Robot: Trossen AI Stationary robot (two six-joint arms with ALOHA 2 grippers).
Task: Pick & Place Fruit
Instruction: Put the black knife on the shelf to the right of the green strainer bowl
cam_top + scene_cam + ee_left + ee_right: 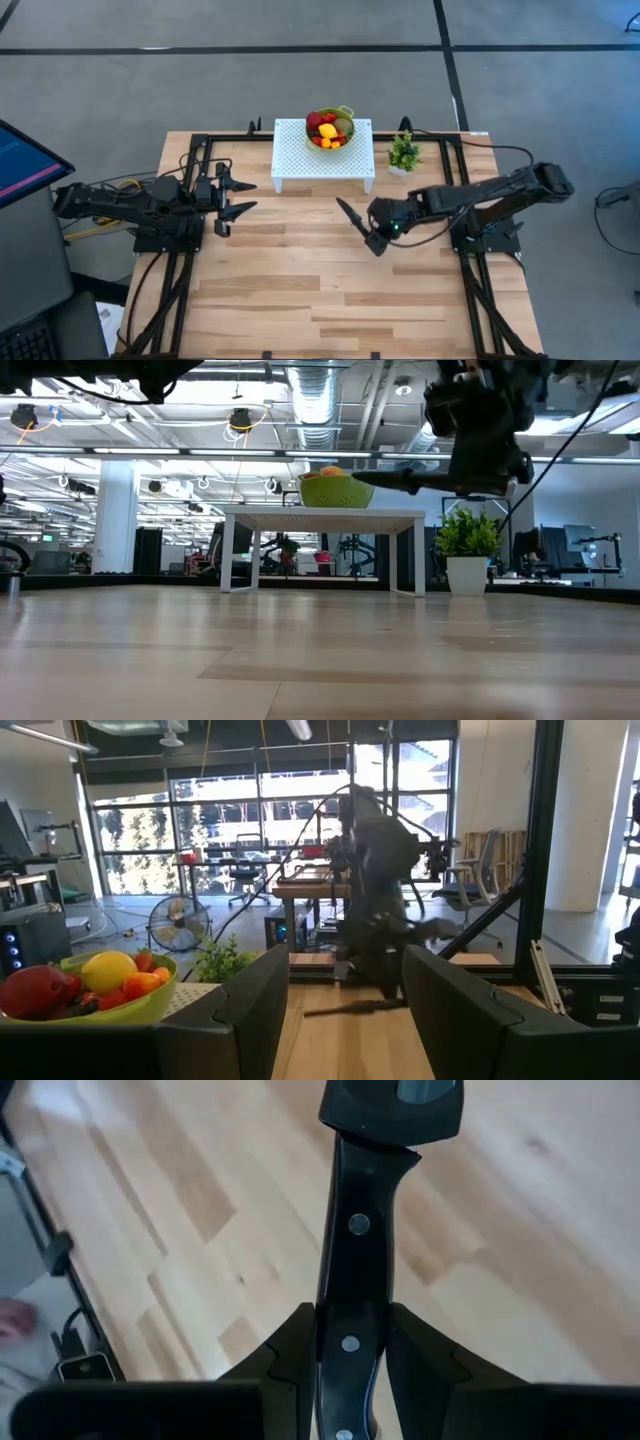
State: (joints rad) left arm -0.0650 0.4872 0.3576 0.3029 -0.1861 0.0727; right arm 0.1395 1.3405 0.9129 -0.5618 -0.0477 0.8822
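Gripping a black knife [352, 1270], right tool [350, 1342] (no readable writing).

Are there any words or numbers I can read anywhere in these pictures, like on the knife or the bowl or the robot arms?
None can be read.
Knife, shut in the right gripper: rivets only, no writing.
Green bowl of fruit: no label.
Left gripper, open: no lettering shows.
Monitor at the table's left edge: lines of text, too small to read.
Potted plant: plain pot.
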